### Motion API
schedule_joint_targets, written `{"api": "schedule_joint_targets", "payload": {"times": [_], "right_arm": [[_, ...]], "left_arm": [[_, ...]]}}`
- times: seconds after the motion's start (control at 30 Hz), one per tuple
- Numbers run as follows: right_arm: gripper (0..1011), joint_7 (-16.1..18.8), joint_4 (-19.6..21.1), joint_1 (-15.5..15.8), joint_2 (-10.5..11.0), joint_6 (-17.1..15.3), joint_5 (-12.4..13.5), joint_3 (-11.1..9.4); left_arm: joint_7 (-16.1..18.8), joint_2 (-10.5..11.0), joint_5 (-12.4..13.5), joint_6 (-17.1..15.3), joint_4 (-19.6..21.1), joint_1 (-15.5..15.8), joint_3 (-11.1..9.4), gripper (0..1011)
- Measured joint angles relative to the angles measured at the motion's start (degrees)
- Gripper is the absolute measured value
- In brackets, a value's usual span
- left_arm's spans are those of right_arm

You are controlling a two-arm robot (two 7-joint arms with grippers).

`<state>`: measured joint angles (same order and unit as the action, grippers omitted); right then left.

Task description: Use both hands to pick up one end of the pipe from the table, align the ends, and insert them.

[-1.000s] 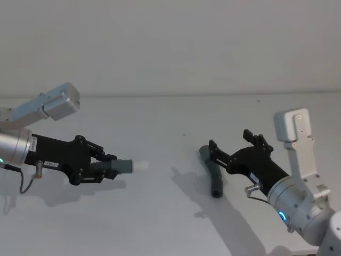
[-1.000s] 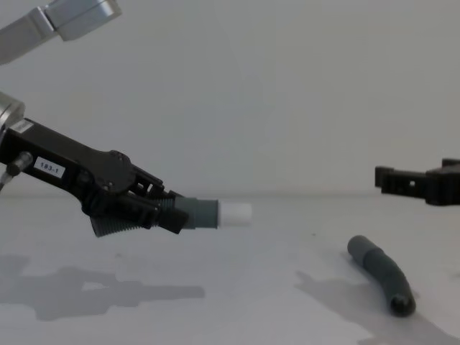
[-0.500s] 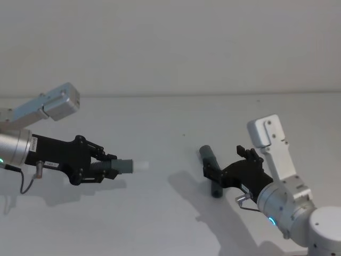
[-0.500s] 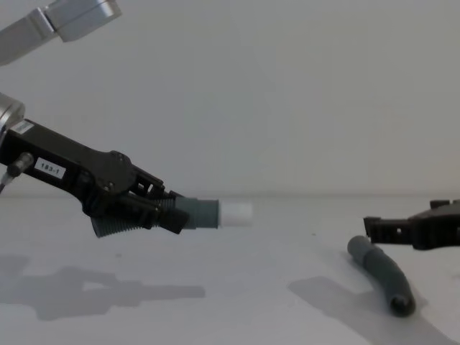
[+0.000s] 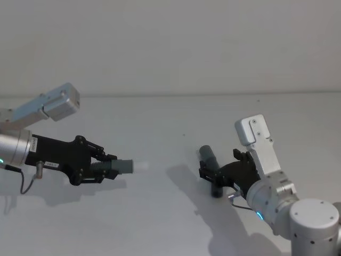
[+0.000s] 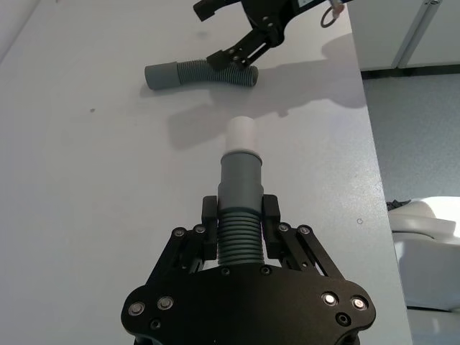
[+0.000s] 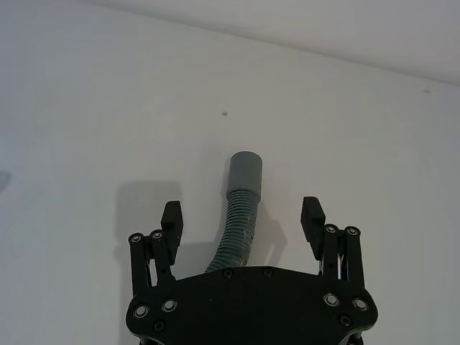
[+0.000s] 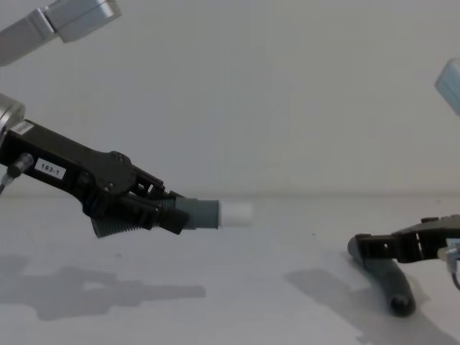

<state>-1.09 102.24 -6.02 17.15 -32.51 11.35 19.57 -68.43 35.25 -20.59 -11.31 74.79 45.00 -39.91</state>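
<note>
Pipe is in two pieces, not joined. First piece point(image 6: 238, 237): off the table, held at the left of the scene, roughly level. Its grey cuff point(image 8: 201, 213) and white tip point(image 8: 236, 213) point right, toward the other piece. Left gripper point(image 6: 239, 212) is clamped on the ribbed section, one finger each side, with cuff and tip sticking out past the fingertips. Small white label point(image 8: 50, 169) on the gripper body.

Second piece point(image 7: 241, 215): lying flat on the table point(image 5: 160, 122) at the right, curved, well apart from the first piece's tip. Its socket cuff point(image 7: 244, 172) is the far end; the other end is nearer the robot. Right gripper point(image 7: 241, 210) sits low over it, fingers spread wide, one on each side of the ribbed middle. There's a visible gap between each finger and the hose, so no grip. Shadows of both arms fall on the table beneath them.
</note>
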Motion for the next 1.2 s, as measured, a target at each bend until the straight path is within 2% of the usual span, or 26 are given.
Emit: {"api": "schedule_joint_targets", "payload": {"times": [0.17, 0.47, 1.2], "right_arm": [[1000, -0.9, -1.9, -1.4, -1.9, -0.8, -0.1, -0.3], [1000, -1.9, -4.0, -2.7, -3.9, -2.4, -0.3, -0.6], [999, -1.6, -4.8, -2.6, -4.8, -5.7, -0.8, -1.0]], "left_arm": [[0.0, 0.0, 0.0, 0.0, 0.0, 0.0, 0.0, 327], [0.0, 0.0, 0.0, 0.0, 0.0, 0.0, 0.0, 327], [0.0, 0.0, 0.0, 0.0, 0.0, 0.0, 0.0, 327]]}}
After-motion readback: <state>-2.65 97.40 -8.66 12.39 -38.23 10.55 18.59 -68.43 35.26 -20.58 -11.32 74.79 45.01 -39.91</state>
